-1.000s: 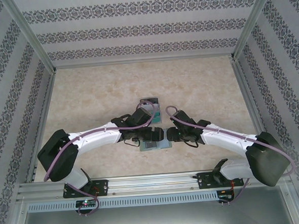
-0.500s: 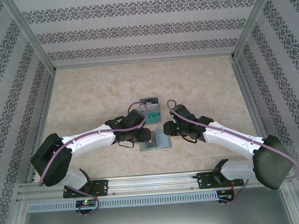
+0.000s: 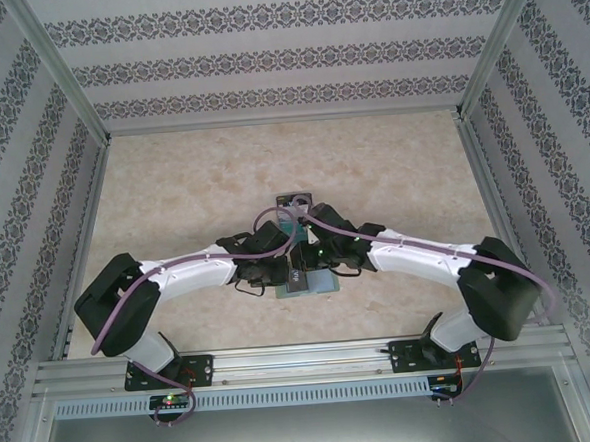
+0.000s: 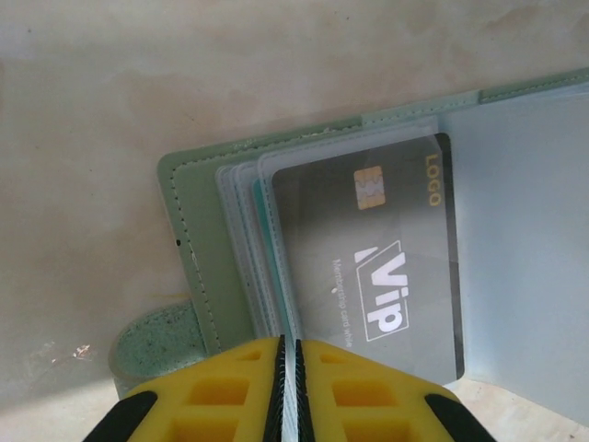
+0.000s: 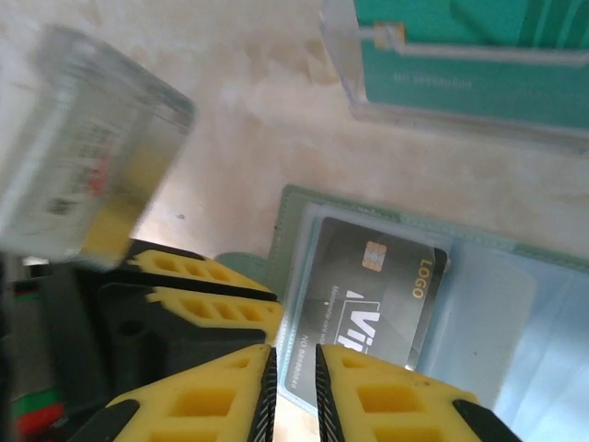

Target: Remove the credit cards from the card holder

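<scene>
1. Your left fingers [image 4: 221, 396] are pressed almost flat together. They pinch the near edge of the clear sleeves of the card holder [image 4: 198, 230], just beside its little round tab [image 4: 152, 345].
2. The card holder lies open on the worktop [image 3: 193, 187], near the front edge and between your two arms. Its green cover is flat and its sleeves fan out from the spine.
3. A dark grey card [image 4: 377, 267] with a gold chip sits inside the top sleeve.
4. Your right fingers [image 5: 212, 405] stand a narrow slit apart over the near edge of that same sleeve, close beside the left pair. From the wrist view you can tell that they hold nothing.
5. The teal cards [image 5: 460, 64] lie on the worktop just beyond the card holder, apart from it.
</scene>
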Robot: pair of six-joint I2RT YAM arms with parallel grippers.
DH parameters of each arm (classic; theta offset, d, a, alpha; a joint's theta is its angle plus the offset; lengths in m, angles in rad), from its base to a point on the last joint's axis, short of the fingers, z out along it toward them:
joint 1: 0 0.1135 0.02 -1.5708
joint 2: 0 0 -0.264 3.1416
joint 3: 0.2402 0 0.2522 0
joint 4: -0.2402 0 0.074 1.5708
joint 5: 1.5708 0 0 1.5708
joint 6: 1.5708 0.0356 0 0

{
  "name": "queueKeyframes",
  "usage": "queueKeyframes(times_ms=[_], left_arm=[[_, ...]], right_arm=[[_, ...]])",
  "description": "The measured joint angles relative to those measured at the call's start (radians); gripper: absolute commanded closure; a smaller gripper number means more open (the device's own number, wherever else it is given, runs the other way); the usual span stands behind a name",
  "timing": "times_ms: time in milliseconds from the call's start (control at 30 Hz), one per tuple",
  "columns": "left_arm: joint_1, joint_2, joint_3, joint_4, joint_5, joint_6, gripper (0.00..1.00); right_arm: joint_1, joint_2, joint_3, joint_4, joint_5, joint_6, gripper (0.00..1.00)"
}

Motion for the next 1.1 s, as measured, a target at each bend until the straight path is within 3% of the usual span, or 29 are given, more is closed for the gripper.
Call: queueKeyframes(times_ms=[500,1100], left_arm=[[0.0,0.031,-0.019,0.014,0.02,-0.004,0.92],[0.0,0.035,-0.019,0.022,0.027,-0.004,0.95]], right_arm=[[-0.069,0.045,-0.16,0.126,-0.075,0.101,0.8],[-0.088,0.085,-0.183,0.228,-0.147,0.15,0.81]])
